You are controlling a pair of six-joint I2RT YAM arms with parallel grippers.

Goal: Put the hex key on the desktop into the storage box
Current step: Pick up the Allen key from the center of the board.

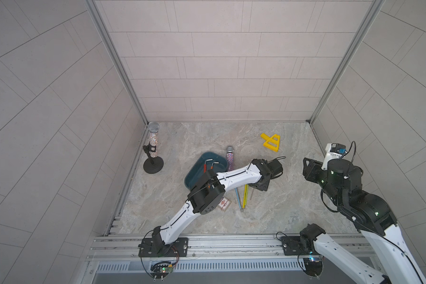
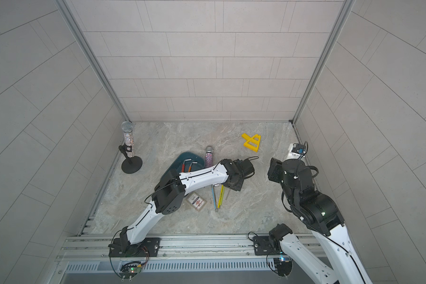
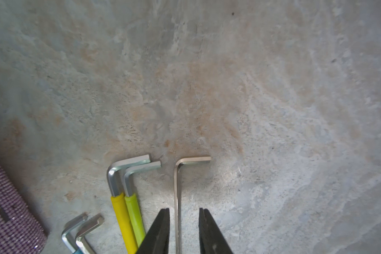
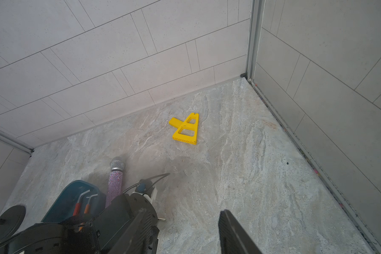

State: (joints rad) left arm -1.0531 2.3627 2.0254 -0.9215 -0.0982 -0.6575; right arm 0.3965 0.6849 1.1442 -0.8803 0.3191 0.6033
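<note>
Desktop (image 1: 293, 196): loose keys lie near its middle.
Storage box (image 1: 194, 172): near those keys, to the robot's left.
Right gripper (image 4: 183, 212): parted, empty, well apart.
Left gripper (image 3: 184, 210): nearer; jaws parted, straddling the shaft, gripping nothing.
Plain hex key (image 3: 176, 198): flat on the desktop, shaft running lengthwise between the jaws.

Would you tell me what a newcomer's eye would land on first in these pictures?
Probably the yellow triangular piece lying alone toward the far right of the desktop, then the glittery microphone upright on its stand in the far left corner. Up close, the left gripper straddles a bare hex key, jaws open on either side.
</note>
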